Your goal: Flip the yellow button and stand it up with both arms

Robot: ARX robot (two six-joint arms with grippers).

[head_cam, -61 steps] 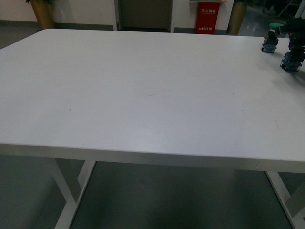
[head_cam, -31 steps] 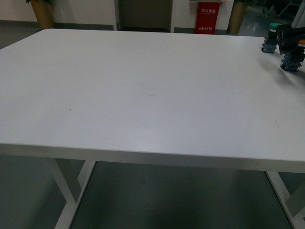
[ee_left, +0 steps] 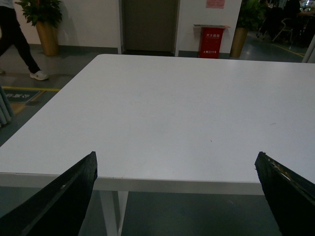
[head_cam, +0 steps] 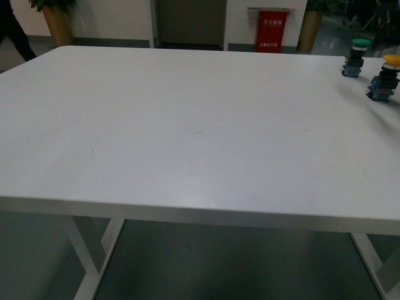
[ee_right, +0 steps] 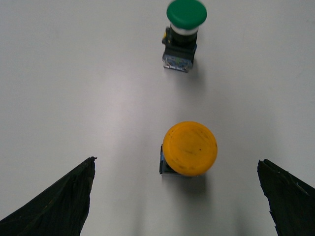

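Two buttons stand on the white worktop (head_cam: 187, 125), both at its far right corner; the rest of the surface is bare, open room. The yellow button (head_cam: 385, 77) sits upright on its blue block, cap up, close to the right edge. The green button (head_cam: 355, 57) stands just beyond it, near the far edge, apart from it. The right gripper (ee_right: 177, 196) hangs wide open above the yellow button, holding nothing. The left gripper (ee_left: 174, 196) is wide open too, empty, over the near edge.

The table (head_cam: 187, 125) top looks smooth and matt white. The yellow button (ee_right: 189, 148) has a smooth, faintly scuffed plastic cap; the green button (ee_right: 185, 13) cap looks glossier.
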